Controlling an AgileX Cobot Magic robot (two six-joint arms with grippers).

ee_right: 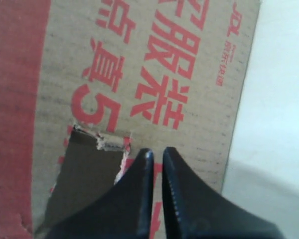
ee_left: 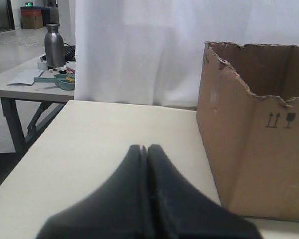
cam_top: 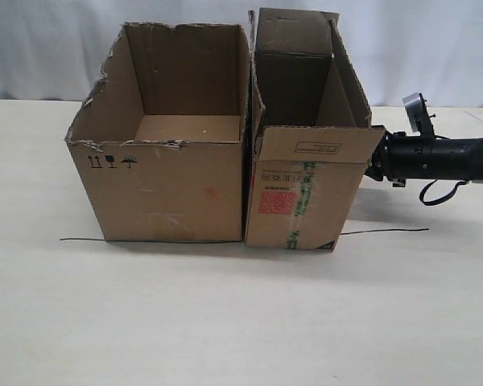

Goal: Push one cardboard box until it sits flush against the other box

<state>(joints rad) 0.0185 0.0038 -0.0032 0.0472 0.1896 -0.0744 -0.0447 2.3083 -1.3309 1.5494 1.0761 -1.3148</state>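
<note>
The right gripper (ee_right: 157,152) is seen almost fully clenched, with only a thin slit left between its 2 black fingers, and nothing is gripped. Its tips are set against the red-printed side wall of the cardboard box (cam_top: 306,185), just beside a torn hole in that wall. In the exterior view the right arm (cam_top: 439,157) is stretched out level from the right edge of the frame to the right side of this box, at about mid-height of the frame.

The left gripper (ee_left: 144,150) is shown closed, its 2 fingers pressed together and empty, held above the pale table (cam_top: 225,322). The other box (ee_left: 254,129) is seen near it but apart.

The cardboard box is placed right of center in the exterior view, its flaps upright. The other box (cam_top: 165,161) is placed left of center, directly beside it. Only a thin dark seam is seen between the 2 walls; whether they touch along the whole height cannot be told.
</note>
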